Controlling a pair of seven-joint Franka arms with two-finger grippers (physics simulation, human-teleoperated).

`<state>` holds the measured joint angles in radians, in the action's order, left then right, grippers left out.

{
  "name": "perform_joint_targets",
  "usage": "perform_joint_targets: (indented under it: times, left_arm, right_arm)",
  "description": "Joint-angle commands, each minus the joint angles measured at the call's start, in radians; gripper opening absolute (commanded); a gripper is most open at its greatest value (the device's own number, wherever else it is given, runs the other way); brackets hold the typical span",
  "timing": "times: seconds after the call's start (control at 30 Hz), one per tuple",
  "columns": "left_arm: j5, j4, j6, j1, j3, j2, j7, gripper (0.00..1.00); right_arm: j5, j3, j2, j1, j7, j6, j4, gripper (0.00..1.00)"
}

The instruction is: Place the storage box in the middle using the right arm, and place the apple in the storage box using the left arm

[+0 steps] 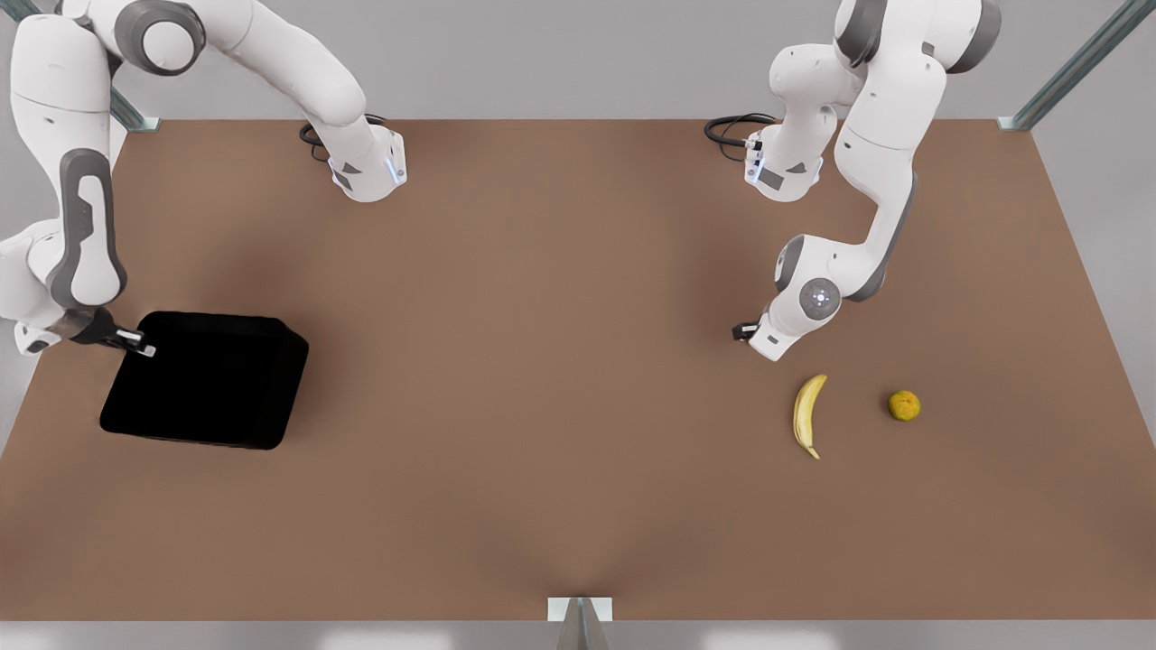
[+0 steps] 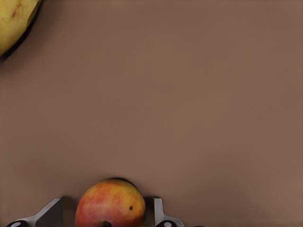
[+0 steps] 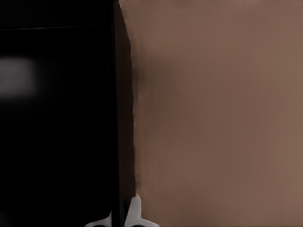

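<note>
A brown table (image 1: 560,379) fills the scene, with grey walls behind and metal frame posts at its corners. The box (image 1: 206,379) sits near the table's edge at the front view's left, well away from the middle, black and open-topped. The right gripper (image 1: 135,343) is at the box's far-left corner in that view; the right wrist view shows its white fingertips (image 3: 135,213) pressed on either side of the box's thin wall (image 3: 124,118), one inside and one outside, pinching the rim. At the front view's right, the left gripper (image 1: 751,336) is down low over the table, just above and to the left of the banana (image 1: 807,415). In the left wrist view the apple (image 2: 110,204), red-orange with a paler yellow patch, rests on the table between the spread fingers (image 2: 158,213), with a small gap showing on each side, so they are around it but not touching. A yellow-green fruit (image 1: 904,405) lies near the banana, on its right in the front view, apart from it.
</note>
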<state>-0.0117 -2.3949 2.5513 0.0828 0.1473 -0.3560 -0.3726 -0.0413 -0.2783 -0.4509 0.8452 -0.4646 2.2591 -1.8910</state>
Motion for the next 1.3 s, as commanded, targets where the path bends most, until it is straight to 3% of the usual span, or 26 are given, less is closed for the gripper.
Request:
perform_joint_targets:
  times: [0.0, 0.07, 0.23, 0.33, 0.57, 0.6, 0.83, 0.87, 0.9, 1.03, 1.17, 1.27]
  left_arm:
    - [0.001, 0.000, 0.001, 0.000, 0.000, 0.000, 0.001, 0.94]
    - [-0.001, 0.002, 0.000, 0.000, 0.000, 0.000, 0.000, 0.94]
    - [-0.001, 0.003, 0.000, 0.000, 0.000, 0.000, 0.000, 0.94]
    - [-0.001, 0.005, -0.002, 0.000, 0.000, 0.000, 0.000, 0.88]
    - [-0.001, 0.005, -0.003, 0.000, 0.000, 0.000, 0.000, 0.89]
    - [-0.001, 0.005, -0.003, 0.000, 0.000, 0.000, 0.001, 1.00]
    - [-0.001, 0.005, -0.005, 0.000, 0.000, 0.000, 0.001, 1.00]
    - [-0.001, 0.005, -0.005, 0.000, 0.000, 0.000, 0.001, 1.00]
    - [-0.001, 0.005, -0.005, 0.000, 0.000, 0.000, 0.001, 1.00]
    - [-0.001, 0.003, -0.008, 0.002, 0.000, 0.002, 0.001, 0.97]
    - [-0.001, 0.003, -0.008, 0.002, 0.000, 0.000, 0.001, 0.77]
    - [-0.001, 0.003, -0.011, 0.002, 0.000, 0.002, 0.001, 0.71]
  right_arm:
    - [0.003, -0.021, 0.003, 0.003, 0.014, -0.007, 0.009, 0.21]
    - [0.007, -0.098, -0.005, -0.050, 0.098, -0.010, 0.052, 0.21]
    - [0.024, -0.090, -0.003, -0.363, 0.374, -0.102, 0.176, 0.21]
    - [0.073, -0.085, -0.025, -0.557, 0.550, -0.199, 0.282, 0.21]
    - [0.043, -0.091, -0.089, -0.913, 0.897, -0.173, 0.345, 0.21]
    - [0.024, -0.091, -0.103, -0.943, 0.899, -0.174, 0.365, 0.21]
    - [0.023, -0.099, -0.173, -1.034, 0.946, -0.190, 0.363, 0.21]
    - [0.024, -0.099, -0.187, -1.045, 0.936, -0.188, 0.369, 0.25]
    - [0.024, -0.099, -0.196, -1.043, 0.937, -0.187, 0.372, 1.00]
    - [0.026, -0.099, -0.183, -1.022, 0.933, -0.196, 0.374, 1.00]
    - [0.032, -0.099, -0.071, -0.844, 0.819, -0.449, 0.451, 1.00]
    - [0.063, -0.088, -0.018, -0.658, 0.755, -0.651, 0.587, 1.00]
